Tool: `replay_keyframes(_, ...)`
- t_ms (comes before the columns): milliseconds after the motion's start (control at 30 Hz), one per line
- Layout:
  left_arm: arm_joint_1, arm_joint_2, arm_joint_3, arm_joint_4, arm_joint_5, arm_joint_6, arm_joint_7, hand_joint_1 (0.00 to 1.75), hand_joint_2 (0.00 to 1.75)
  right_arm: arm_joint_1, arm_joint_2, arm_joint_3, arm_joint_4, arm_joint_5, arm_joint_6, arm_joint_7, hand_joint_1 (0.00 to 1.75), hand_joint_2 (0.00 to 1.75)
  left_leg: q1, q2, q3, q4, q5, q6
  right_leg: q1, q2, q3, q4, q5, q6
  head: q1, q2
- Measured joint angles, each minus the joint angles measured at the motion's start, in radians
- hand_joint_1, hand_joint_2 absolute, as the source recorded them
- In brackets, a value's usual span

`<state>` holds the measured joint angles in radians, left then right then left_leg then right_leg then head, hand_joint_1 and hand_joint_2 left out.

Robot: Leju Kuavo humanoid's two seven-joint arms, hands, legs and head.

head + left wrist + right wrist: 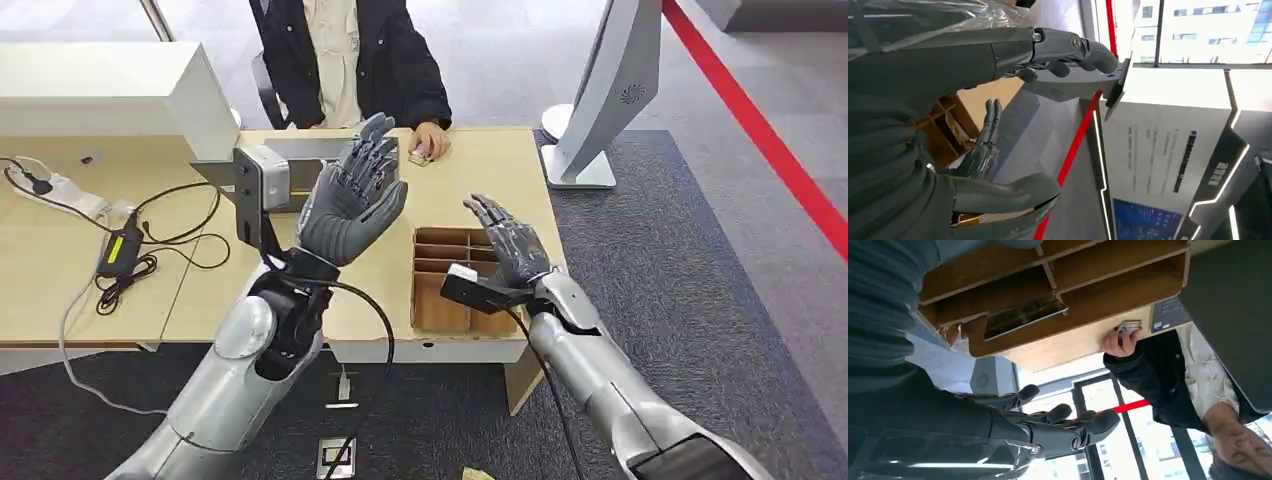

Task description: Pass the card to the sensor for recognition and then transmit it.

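Note:
In the head view my left hand is raised above the table with its fingers spread and nothing in it. My right hand hovers, also spread and empty, over a wooden divided tray. My own wrist camera sits just left of my left hand. Across the table a person's hand rests on a small card. The right wrist view shows my right hand, the tray and the person's hand on the card. The left wrist view shows my left hand open.
A white box stands at the table's back left, with cables and a power adapter in front of it. A white kiosk stand is on the carpet to the right. A red barrier belt runs beyond it.

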<state>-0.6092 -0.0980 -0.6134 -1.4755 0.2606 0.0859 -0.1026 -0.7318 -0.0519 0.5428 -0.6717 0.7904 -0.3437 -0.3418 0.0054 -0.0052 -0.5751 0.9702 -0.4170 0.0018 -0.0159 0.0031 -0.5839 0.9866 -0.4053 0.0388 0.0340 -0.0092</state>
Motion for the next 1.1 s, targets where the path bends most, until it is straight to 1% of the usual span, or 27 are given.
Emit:
replay_keyframes(167,-0.024,0.005,-0.027,0.010,0.056,0.063,-0.011,0.00,1.75,-0.007,0.004,0.007,0.034,-0.016,-0.013,-0.018,0.00,1.75,0.000,0.000,0.000,0.000,0.000,0.000,0.000,0.000,0.000,0.000,0.000,0.000,0.000,0.000)
replay_keyframes(233,-0.032,0.007,-0.039,0.013,0.070,0.074,-0.017,0.00,1.75,-0.010,0.004,0.008,0.044,-0.023,-0.015,-0.018,0.00,1.75,0.000,0.000,0.000,0.000,0.000,0.000,0.000,0.000,0.000,0.000,0.000,0.000,0.000,0.000)
replay_keyframes(433,-0.036,0.007,-0.046,0.016,0.061,0.061,-0.018,0.00,1.75,-0.020,0.004,0.010,0.062,-0.040,-0.015,-0.001,0.00,1.75,0.000,0.000,0.000,0.000,0.000,0.000,0.000,0.000,0.000,0.000,0.000,0.000,0.000,0.000)
replay_keyframes(700,-0.033,0.007,-0.044,0.015,0.015,0.024,0.006,0.00,1.75,-0.024,-0.001,0.010,0.067,-0.036,-0.032,0.031,0.00,1.75,0.000,0.000,0.000,0.000,0.000,0.000,0.000,0.000,0.000,0.000,0.000,0.000,0.000,0.000)
replay_keyframes(833,-0.025,0.007,-0.039,0.013,-0.001,0.013,0.016,0.00,1.75,-0.035,-0.013,0.010,0.068,-0.025,-0.048,0.040,0.00,1.75,0.000,0.000,0.000,0.000,0.000,0.000,0.000,0.000,0.000,0.000,0.000,0.000,0.000,0.000)
replay_keyframes(1100,-0.015,0.007,-0.037,0.007,-0.012,0.006,0.022,0.00,1.75,-0.053,-0.028,0.010,0.077,-0.022,-0.054,0.050,0.00,1.75,0.000,0.000,0.000,0.000,0.000,0.000,0.000,0.000,0.000,0.000,0.000,0.000,0.000,0.000)
